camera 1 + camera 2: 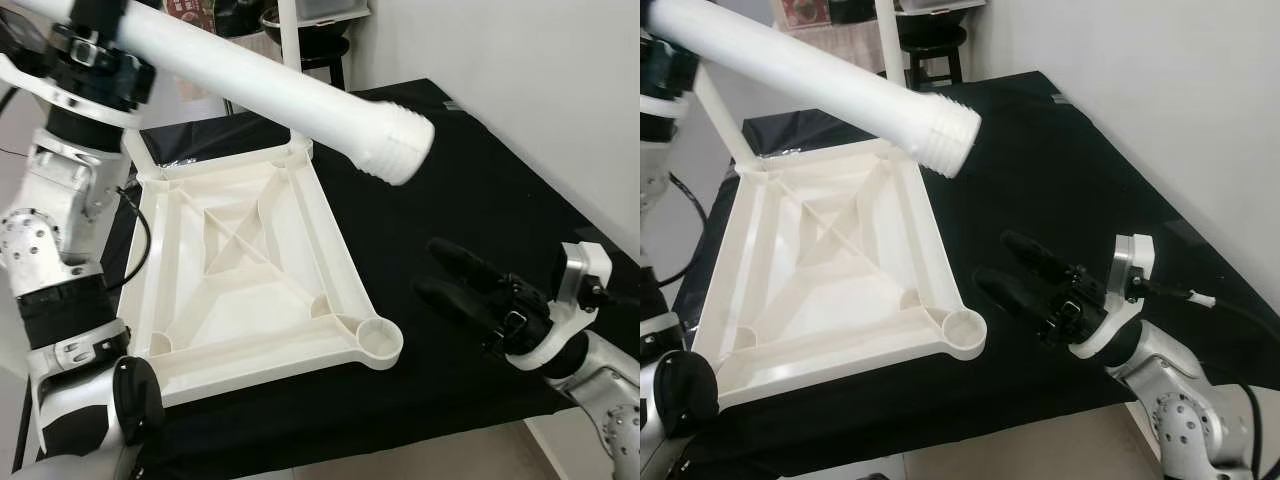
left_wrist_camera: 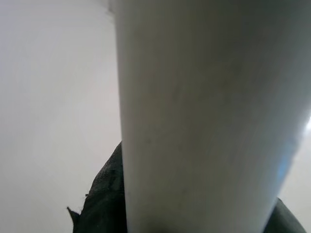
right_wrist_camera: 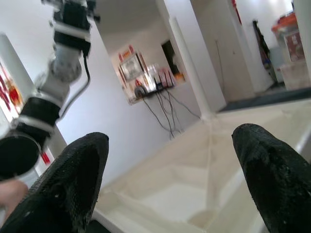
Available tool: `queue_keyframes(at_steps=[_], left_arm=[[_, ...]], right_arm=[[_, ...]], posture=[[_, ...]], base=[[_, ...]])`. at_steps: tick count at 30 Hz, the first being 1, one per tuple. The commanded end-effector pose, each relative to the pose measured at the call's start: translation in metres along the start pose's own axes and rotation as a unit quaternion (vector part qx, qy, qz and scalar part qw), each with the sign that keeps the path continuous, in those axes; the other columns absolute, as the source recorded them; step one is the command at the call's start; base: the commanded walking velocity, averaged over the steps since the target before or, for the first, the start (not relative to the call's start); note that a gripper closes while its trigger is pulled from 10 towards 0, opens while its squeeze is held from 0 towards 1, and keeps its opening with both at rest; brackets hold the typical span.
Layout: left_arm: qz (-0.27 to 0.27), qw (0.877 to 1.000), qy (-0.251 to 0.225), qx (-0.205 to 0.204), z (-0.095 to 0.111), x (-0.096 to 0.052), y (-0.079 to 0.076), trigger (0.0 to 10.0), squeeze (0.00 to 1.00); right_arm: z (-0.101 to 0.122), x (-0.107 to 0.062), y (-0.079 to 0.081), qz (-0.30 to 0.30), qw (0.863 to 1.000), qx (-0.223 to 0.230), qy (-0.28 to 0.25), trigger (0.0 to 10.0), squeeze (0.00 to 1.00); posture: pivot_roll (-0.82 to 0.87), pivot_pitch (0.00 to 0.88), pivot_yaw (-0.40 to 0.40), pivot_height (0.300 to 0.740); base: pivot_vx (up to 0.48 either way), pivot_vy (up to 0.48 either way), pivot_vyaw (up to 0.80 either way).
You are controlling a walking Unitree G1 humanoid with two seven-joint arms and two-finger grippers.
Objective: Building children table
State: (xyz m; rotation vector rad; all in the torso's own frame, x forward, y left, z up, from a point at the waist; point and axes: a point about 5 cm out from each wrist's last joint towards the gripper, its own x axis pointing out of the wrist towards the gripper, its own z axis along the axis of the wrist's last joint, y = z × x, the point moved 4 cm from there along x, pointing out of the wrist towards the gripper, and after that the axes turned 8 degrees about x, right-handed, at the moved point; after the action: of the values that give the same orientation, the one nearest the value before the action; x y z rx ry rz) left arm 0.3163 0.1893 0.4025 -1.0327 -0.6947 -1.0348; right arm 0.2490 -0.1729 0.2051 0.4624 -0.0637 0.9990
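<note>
Tabletop (image 1: 250, 270) lies upside-down; left claw grips leg (image 1: 270, 85); right claw (image 1: 440, 270) open.

Silver jointed arms with black bands and a black cable; the right gripper (image 1: 432, 268) has textured black fingers.

No legible text, labels or numbers anywhere.

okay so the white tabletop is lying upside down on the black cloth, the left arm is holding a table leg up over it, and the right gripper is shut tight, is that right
Not quite. The right gripper is open, not shut: the right wrist view shows its two black fingers set wide apart with nothing between them. The rest stands: the white tabletop lies upside down on the black cloth, and the left arm holds the table leg above it.
</note>
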Motion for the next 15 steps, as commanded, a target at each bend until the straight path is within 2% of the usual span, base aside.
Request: queue_keyframes(at_steps=[1, 7, 10, 12, 15], left_arm=[[-0.008, 1.000, -0.008, 0.020, 0.011, 0.003, -0.004, 0.0, 0.00], [-0.004, 1.000, -0.013, 0.021, 0.015, 0.001, -0.002, 0.0, 0.00], [0.001, 1.000, -0.004, 0.024, 0.013, -0.001, 0.002, 0.0, 0.00], [0.002, 1.000, -0.001, 0.025, 0.012, -0.001, 0.003, 0.0, 0.00], [0.001, 0.998, 0.043, 0.046, -0.003, -0.001, 0.004, 0.0, 0.00]], right_arm=[[-0.003, 0.000, 0.004, 0.001, 1.000, -0.014, 0.023, 10.0, 1.00], [0.007, -0.015, 0.000, -0.028, 0.999, -0.034, 0.024, 10.0, 1.00], [0.015, -0.036, -0.007, -0.067, 0.993, -0.075, 0.064, 10.0, 1.00], [0.016, -0.038, -0.007, -0.071, 0.992, -0.080, 0.072, 10.0, 1.00], [0.029, -0.045, -0.011, -0.085, 0.981, -0.134, 0.112, 10.0, 1.00]], posture=[[-0.06, 0.066, 0.065, 0.740], [-0.07, 0.068, 0.065, 0.740], [-0.07, 0.066, 0.069, 0.740], [-0.07, 0.066, 0.069, 0.740], [-0.07, 0.066, 0.071, 0.740]], base=[[0.000, 0.000, 0.00], [0.000, 0.000, 0.00], [0.000, 0.000, 0.00], [0.000, 0.000, 0.00], [0.000, 0.000, 0.00]])
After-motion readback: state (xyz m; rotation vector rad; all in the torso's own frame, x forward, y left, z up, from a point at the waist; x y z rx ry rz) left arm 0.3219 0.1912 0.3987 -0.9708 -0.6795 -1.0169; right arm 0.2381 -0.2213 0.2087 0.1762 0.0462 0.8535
